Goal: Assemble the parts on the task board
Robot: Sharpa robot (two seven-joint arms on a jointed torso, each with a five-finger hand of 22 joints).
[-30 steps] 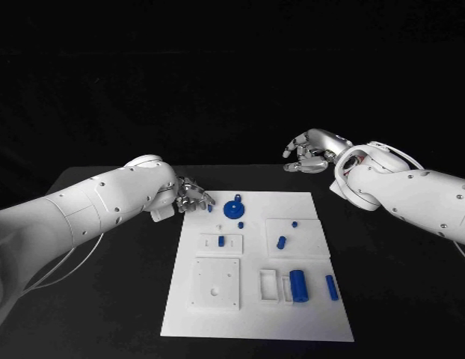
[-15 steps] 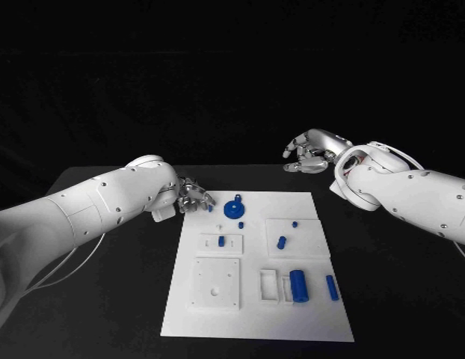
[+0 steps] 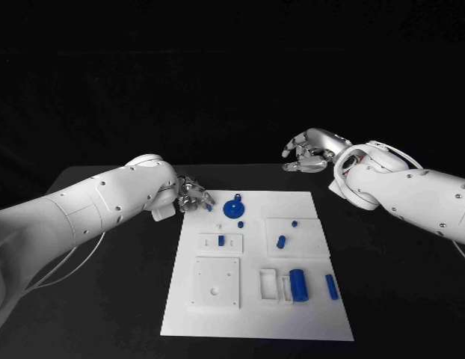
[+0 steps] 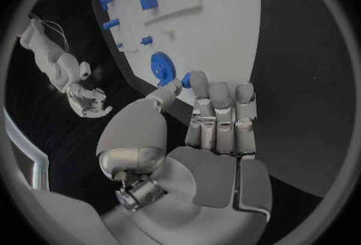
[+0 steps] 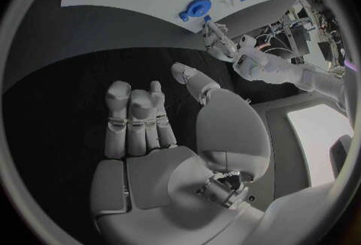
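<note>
While the head view sets the white task board [image 3: 259, 262] in the middle of the black table [image 3: 103, 299], the left hand [image 3: 193, 196] sits at the board's far left corner, and its wrist view shows what the head camera cannot: a small blue peg [image 4: 186, 79], not yet gripped, between the thumb and a fingertip [image 4: 198, 83], with the other fingers held straight together beside it. Just past that peg lies a blue gear [image 3: 234, 208] with a short stem, flat on the far part of the board. Nearer the middle stand two small blue pegs [image 3: 220, 241] in pale raised fixtures, and toward the near right corner a thick blue cylinder [image 3: 297, 285] lies beside a thinner blue pin [image 3: 332, 287]. The right hand [image 3: 311, 152] hangs above the table's far edge, off the board; its wrist view shows its fingers [image 5: 134, 114] straight and close together, the thumb apart, nothing held.
</note>
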